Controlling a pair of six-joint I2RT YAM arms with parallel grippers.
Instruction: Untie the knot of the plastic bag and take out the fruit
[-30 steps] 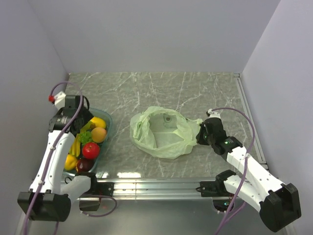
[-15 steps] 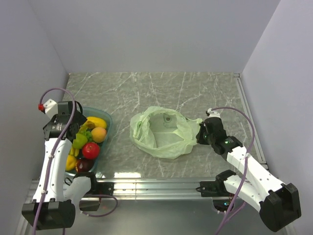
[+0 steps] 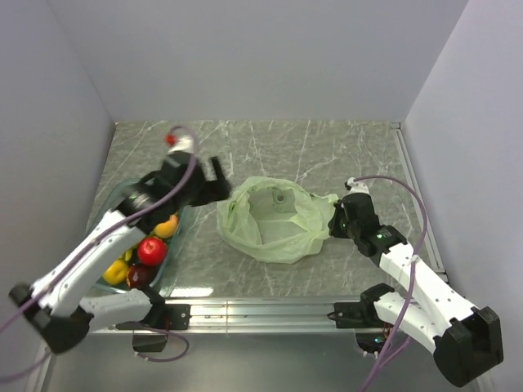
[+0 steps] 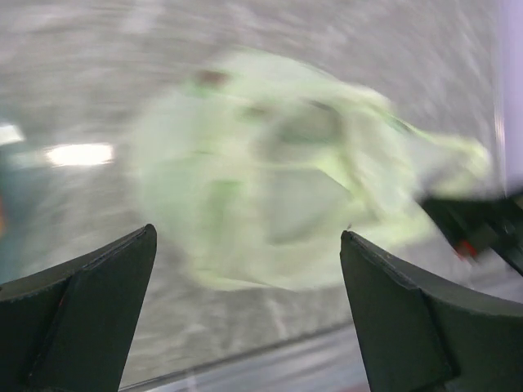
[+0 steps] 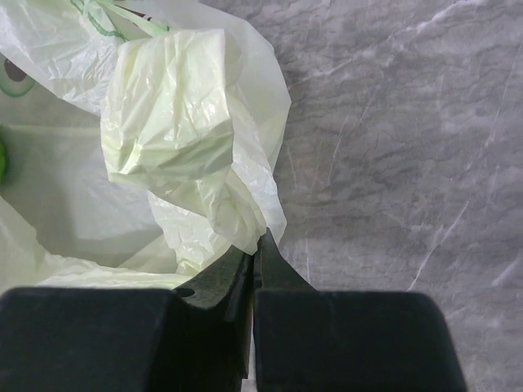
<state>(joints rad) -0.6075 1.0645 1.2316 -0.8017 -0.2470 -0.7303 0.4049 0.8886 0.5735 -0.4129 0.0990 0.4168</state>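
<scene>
The pale green plastic bag [image 3: 274,224] lies mid-table with its mouth gaping open, and no knot is in view. My right gripper [image 3: 333,222] is shut on the bag's right edge, a bunched fold [image 5: 233,208] pinched at the tips of the right gripper [image 5: 260,238]. My left gripper [image 3: 219,178] hovers open and empty just left of the bag. In the blurred left wrist view, the bag [image 4: 270,171] shows beyond the left gripper [image 4: 247,233]. Fruit lies in the tray at left, among it a red apple [image 3: 151,250].
The teal transparent tray [image 3: 110,214] sits at the table's left edge, partly under my left arm, and holds several fruits. Grey walls close in on the left, back and right. A metal rail [image 3: 261,309] runs along the near edge.
My left gripper opened wide over the tray, then swung right and forward towards the bag. The right gripper and the bag stayed put.
</scene>
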